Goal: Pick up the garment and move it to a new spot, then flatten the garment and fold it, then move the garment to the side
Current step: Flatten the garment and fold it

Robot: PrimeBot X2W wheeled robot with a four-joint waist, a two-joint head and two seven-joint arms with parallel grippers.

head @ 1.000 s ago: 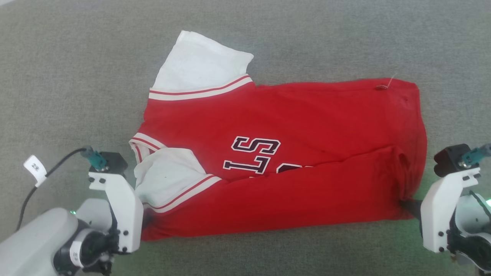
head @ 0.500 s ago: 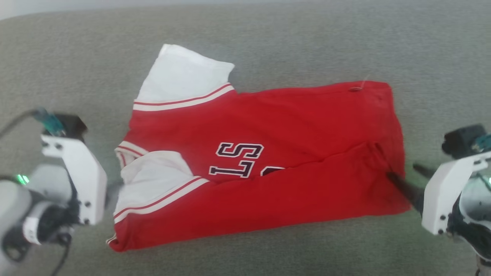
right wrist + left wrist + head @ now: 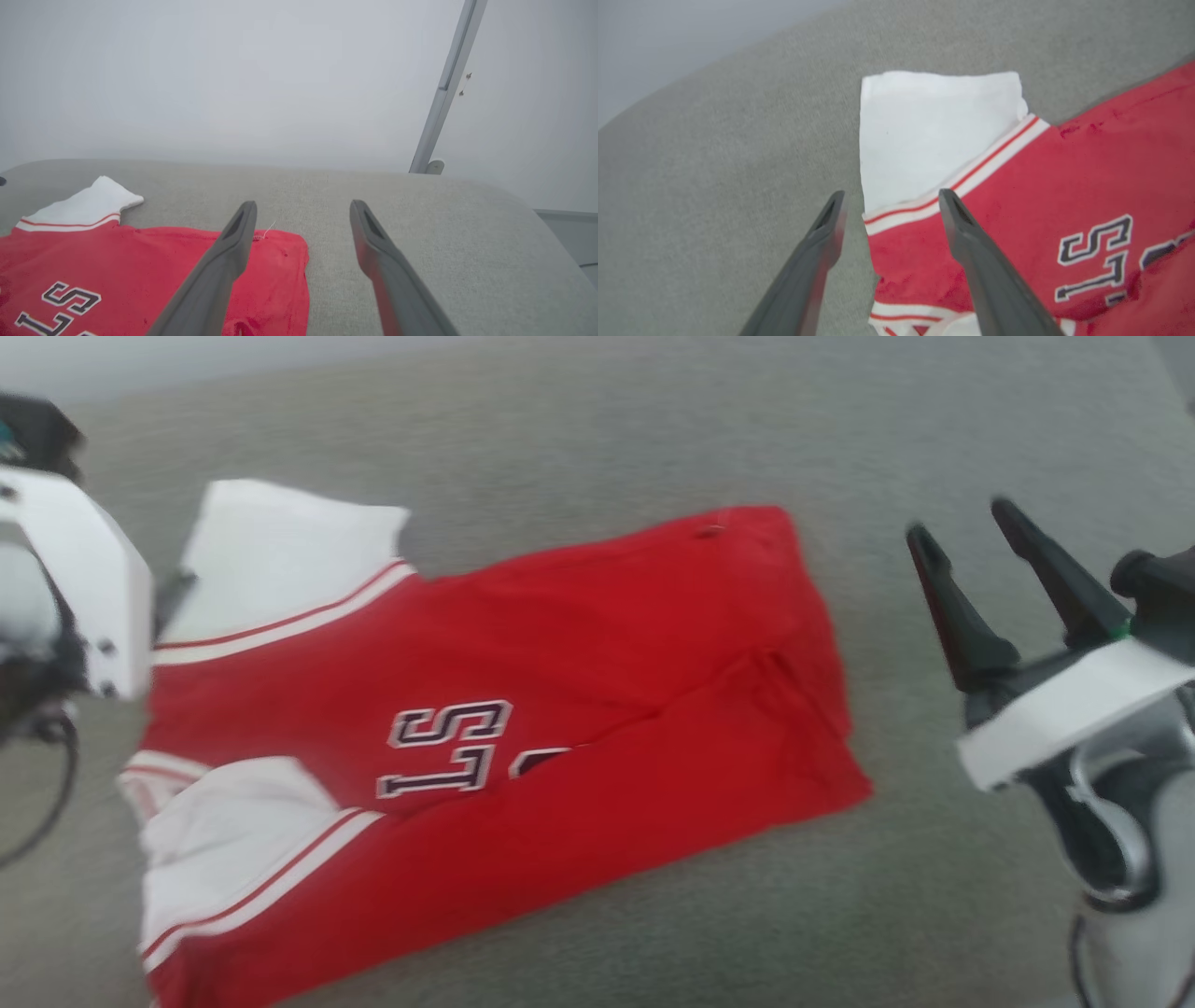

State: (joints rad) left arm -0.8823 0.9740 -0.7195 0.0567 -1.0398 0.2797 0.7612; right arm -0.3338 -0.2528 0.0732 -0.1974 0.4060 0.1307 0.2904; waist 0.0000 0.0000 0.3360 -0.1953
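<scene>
Head view: the garment [image 3: 560,644] lies folded on grey padding [image 3: 653,420], left gripper [image 3: 892,193] and right gripper [image 3: 962,520] spread, empty.

garment [image 3: 485,728] on table [image 3: 597,439], between tools.

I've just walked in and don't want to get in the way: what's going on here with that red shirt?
A two-armed robot is partway through folding a red T-shirt with white sleeves. It lies on a grey padded surface, with one long edge folded over part of the lettering. Neither hand holds it. The left hand is open and points at a sleeve's striped seam. The right hand is open beside the hem end, clear of the cloth.
</scene>
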